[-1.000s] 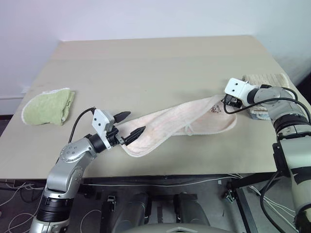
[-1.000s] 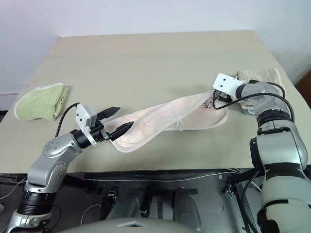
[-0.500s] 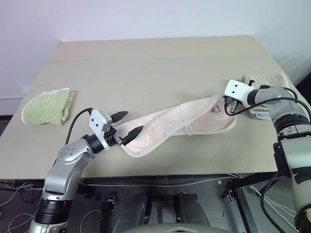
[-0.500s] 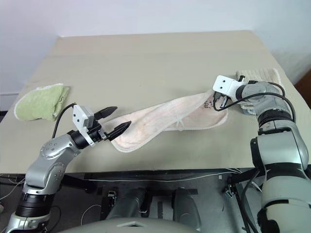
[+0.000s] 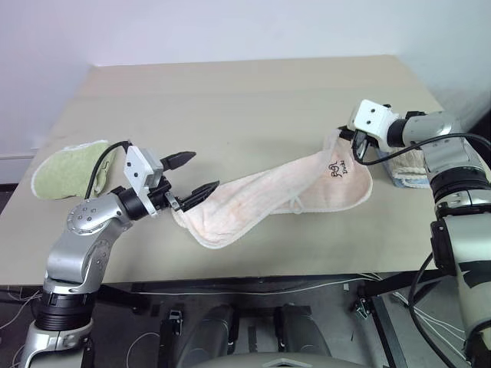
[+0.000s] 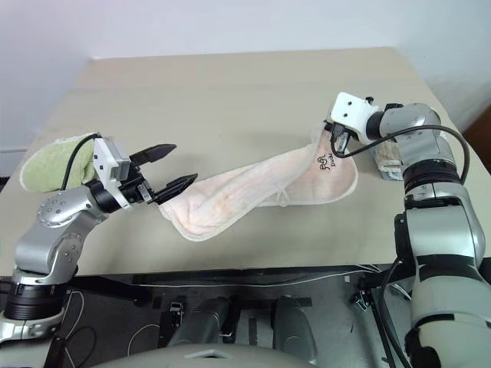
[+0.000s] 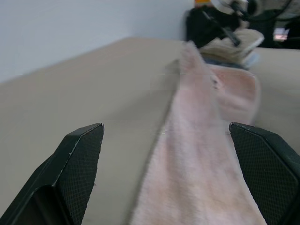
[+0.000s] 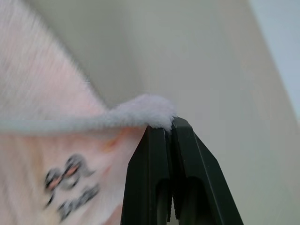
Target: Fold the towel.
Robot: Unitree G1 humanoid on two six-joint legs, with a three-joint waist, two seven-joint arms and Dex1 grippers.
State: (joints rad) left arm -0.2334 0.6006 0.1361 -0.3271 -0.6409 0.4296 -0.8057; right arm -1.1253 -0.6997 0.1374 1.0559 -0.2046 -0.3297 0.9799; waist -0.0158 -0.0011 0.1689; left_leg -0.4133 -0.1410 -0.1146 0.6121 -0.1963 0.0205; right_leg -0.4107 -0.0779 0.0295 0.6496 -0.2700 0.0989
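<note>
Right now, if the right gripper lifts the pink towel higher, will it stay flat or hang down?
Probably it will hang limp: the pink towel already sags from the corner pinched in the right gripper. It looks light, since that thin pinch raises it. The far end near the left gripper would likely drag on the table.

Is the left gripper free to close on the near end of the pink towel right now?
Not yet: the left gripper is open, and nothing blocks it, but the pink towel lies below its fingers.
</note>
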